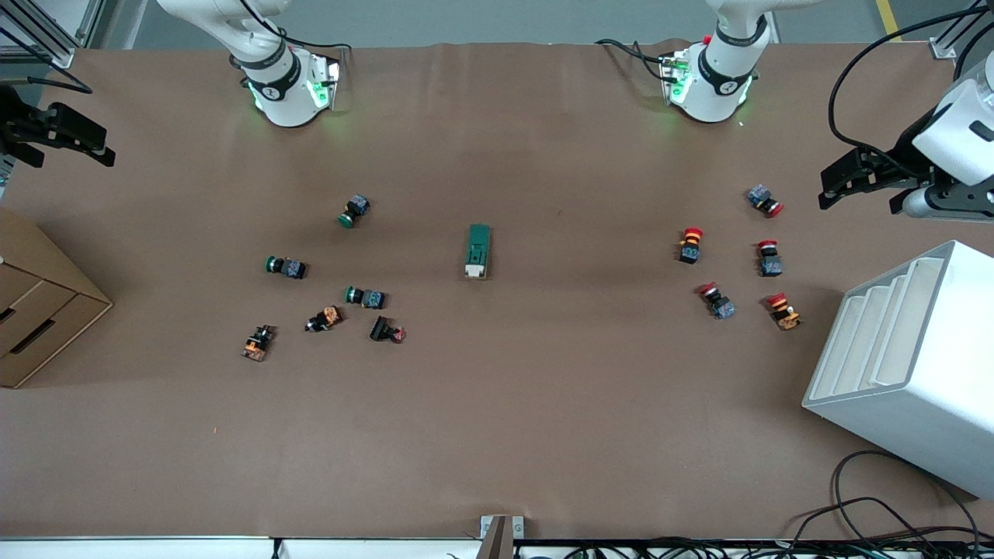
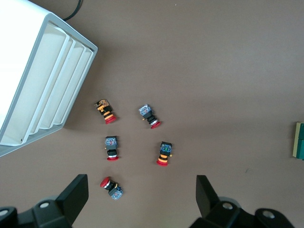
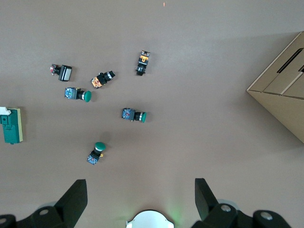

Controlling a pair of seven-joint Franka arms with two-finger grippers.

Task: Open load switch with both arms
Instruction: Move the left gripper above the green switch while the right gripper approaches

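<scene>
The load switch (image 1: 478, 251), a dark-green block with a white lever piece at its end nearer the front camera, lies flat mid-table. It also shows at the edge of each wrist view, load switch (image 2: 299, 140) and load switch (image 3: 12, 125). My left gripper (image 1: 825, 190) hangs open high over the left arm's end of the table, with nothing between its fingers (image 2: 76, 190). My right gripper (image 1: 107, 147) hangs open high over the right arm's end, also with nothing in it (image 3: 140, 187). Both are well apart from the switch.
Several red-capped buttons (image 1: 690, 244) lie scattered toward the left arm's end, beside a white slotted bin (image 1: 908, 357). Green-capped buttons (image 1: 355, 210) and other small parts lie toward the right arm's end, near a cardboard box (image 1: 39, 310). Cables run along the table's near edge.
</scene>
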